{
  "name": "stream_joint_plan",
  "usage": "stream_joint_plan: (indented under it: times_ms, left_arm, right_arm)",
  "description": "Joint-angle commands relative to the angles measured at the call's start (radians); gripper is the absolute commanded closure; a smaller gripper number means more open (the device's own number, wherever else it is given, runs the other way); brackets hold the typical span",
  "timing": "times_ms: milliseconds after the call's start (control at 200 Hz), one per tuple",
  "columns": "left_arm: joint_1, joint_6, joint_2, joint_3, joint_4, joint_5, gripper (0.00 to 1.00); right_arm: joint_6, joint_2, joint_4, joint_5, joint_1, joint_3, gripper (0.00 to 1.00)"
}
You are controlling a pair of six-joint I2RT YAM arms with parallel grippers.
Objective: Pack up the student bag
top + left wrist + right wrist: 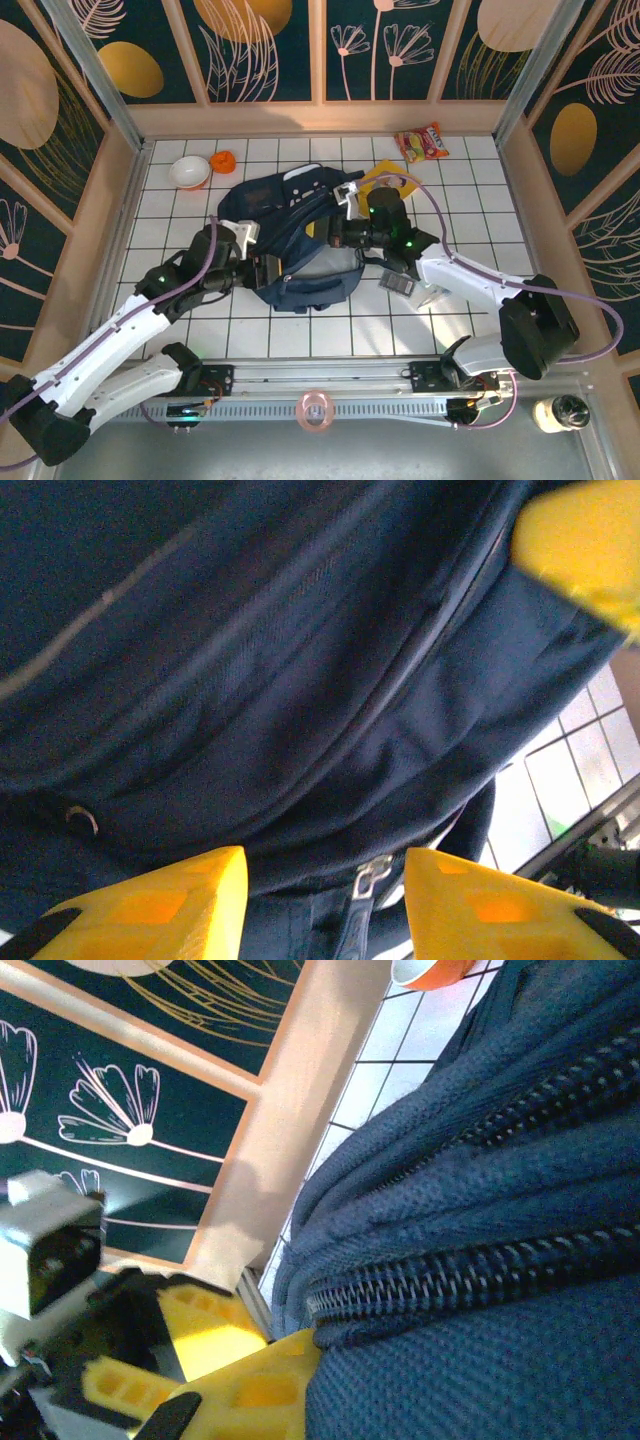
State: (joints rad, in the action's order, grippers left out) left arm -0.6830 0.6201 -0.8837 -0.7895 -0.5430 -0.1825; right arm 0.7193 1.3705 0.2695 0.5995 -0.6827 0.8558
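Navy cloth is lying slumped in the middle of the tiled table [180, 310]: that is the student bag [300, 215], and both your arms are reaching onto it. Your left gripper [255, 270] is sitting at the bag's near-left edge with its yellow fingers [170, 900] spread apart and clasping nothing. A metal zip pull [370, 878] is hanging just between them. Your right gripper [335, 235] is pressing in from the bag's right side. One finger [255, 1390] is lying against the fabric beside the zip [470, 1270], and I cannot tell whether it is pinching the cloth or merely resting there.

You are probably dealing with something soft, floppy and light for its bulk, likely sagging and folding wherever you lift it. The stitched seam along the zip, or the pull itself, is looking like the firmest hold.

For room, a white bowl [189, 172] and an orange piece [222, 161] are standing near the far-left corner, apart from the bag. Bare tiles are lying open on the near side up to the rail [320, 375]. A snack packet [422, 142] is resting far right, and wooden walls [115, 220] are closing in on three sides.
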Motion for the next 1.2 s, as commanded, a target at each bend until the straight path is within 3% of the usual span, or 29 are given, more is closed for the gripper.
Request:
stream_joint_plan:
  times_ms: [0,405,901,1196]
  left_arm:
    - [-0.029,0.004,-0.030,0.024,-0.003,-0.038,0.55]
    - [-0.086,-0.045,-0.141,0.000,0.013,-0.045,0.54]
    - [-0.092,-0.055,-0.102,0.015,0.022,-0.031,0.56]
    - [-0.092,-0.067,-0.149,0.016,0.060,0.112,0.60]
  right_arm:
    - [0.025,0.006,0.111,-0.009,0.010,0.071,1.00]
    - [0.050,0.039,0.125,-0.042,0.012,0.106,1.00]
    - [0.091,0.065,0.137,-0.076,0.031,0.123,1.00]
    - [0.091,0.053,0.136,-0.064,0.025,0.128,1.00]
